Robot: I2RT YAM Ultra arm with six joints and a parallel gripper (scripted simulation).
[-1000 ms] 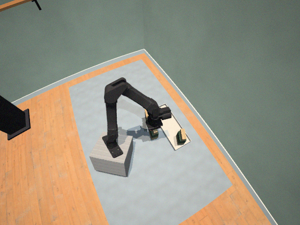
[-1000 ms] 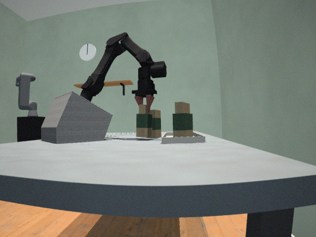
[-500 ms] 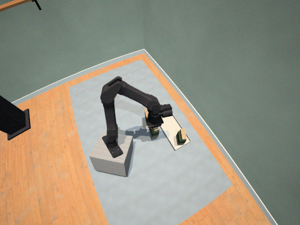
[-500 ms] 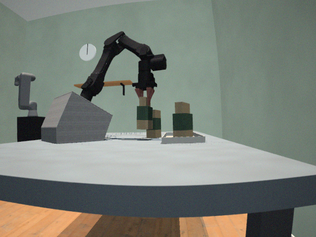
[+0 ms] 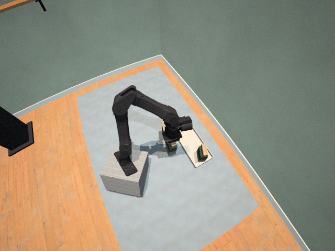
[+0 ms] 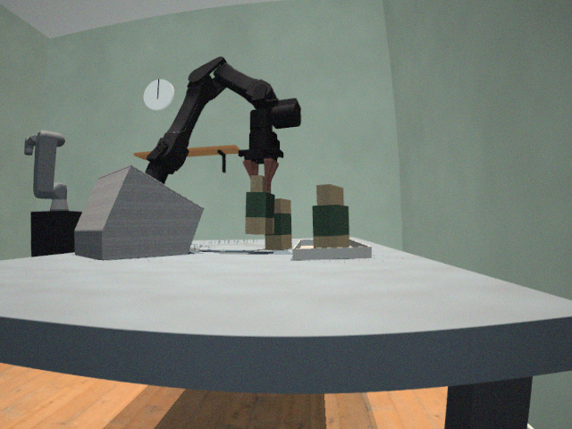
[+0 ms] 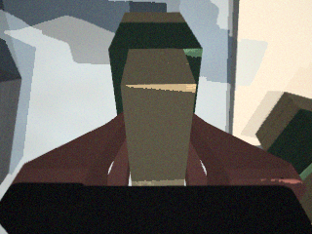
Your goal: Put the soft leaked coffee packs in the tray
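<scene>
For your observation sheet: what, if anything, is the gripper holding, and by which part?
The gripper holds a coffee pack by its tan top end, lifted off the table.

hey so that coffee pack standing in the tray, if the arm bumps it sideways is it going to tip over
Probably yes. The pack in the tray stands tall on a small base, so a high sideways knock would likely topple it. The tray's low rim would hardly catch it. The tool holds a second pack nearby, so keep clearance.
</scene>
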